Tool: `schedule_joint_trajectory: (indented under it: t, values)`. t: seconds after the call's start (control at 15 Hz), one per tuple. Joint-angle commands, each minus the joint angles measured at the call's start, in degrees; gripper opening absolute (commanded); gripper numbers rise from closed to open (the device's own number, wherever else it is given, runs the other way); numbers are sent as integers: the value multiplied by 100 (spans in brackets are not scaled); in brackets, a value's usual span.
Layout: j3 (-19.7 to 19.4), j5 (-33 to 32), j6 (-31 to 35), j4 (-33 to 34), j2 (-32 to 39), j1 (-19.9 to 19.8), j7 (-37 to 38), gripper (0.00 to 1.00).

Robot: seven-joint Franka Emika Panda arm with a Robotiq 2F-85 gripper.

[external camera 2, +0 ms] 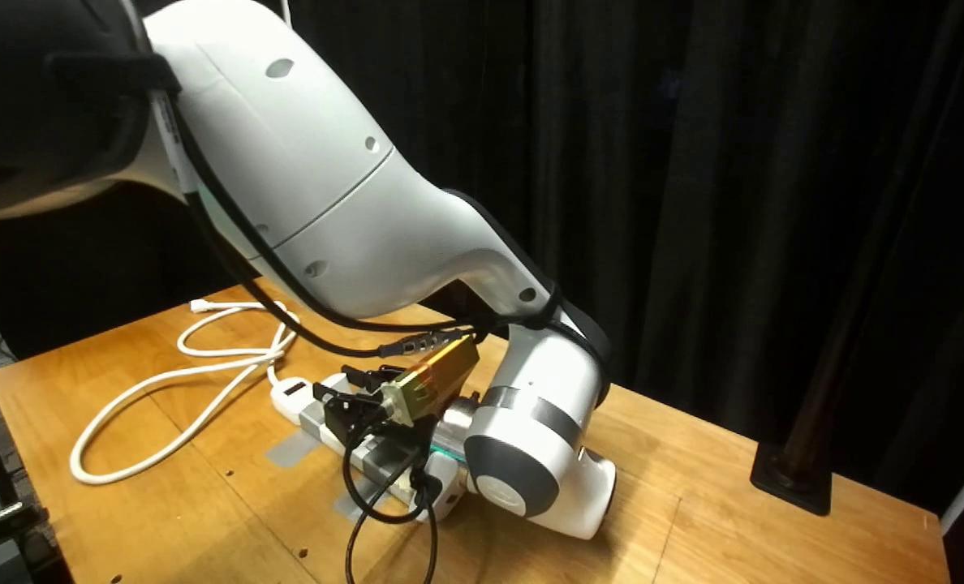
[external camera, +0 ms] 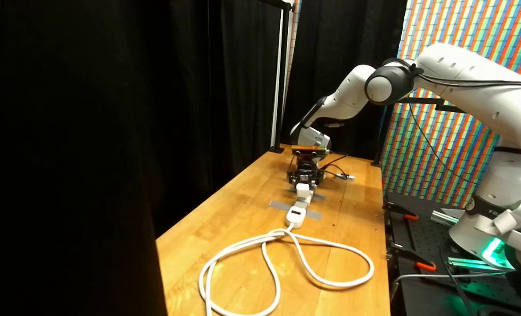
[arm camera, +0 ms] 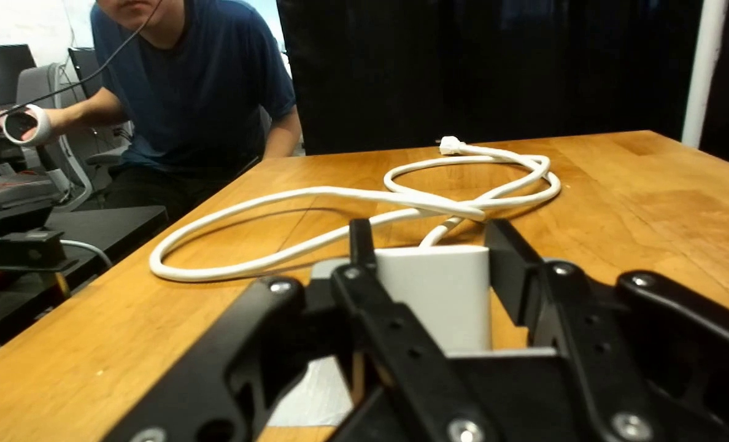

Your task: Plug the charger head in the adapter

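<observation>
Within the pincer — boxy charger head, oblong adapter on grained wood

The gripper partly hid the adapter in an exterior view; beyond the gripper, the wrist view cut a person off at the face.

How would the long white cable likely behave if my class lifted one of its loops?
The white cable would probably flex yet spring somewhat, since its thick loops curve widely without sharp kinks. Lifting one loop may drag another, as strands cross. The adapter probably won't follow easily: grey tape runs across it onto the table.
</observation>
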Motion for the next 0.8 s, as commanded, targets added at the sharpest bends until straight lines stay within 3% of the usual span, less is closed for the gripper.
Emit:
schedule_joint_trajectory:
  t: [0.0, 0.73]
  values:
    - [1, 332, 321, -456, 72, 106, -210, 23]
    - [-226, 245, 470, -981, -224, 173, -333, 23]
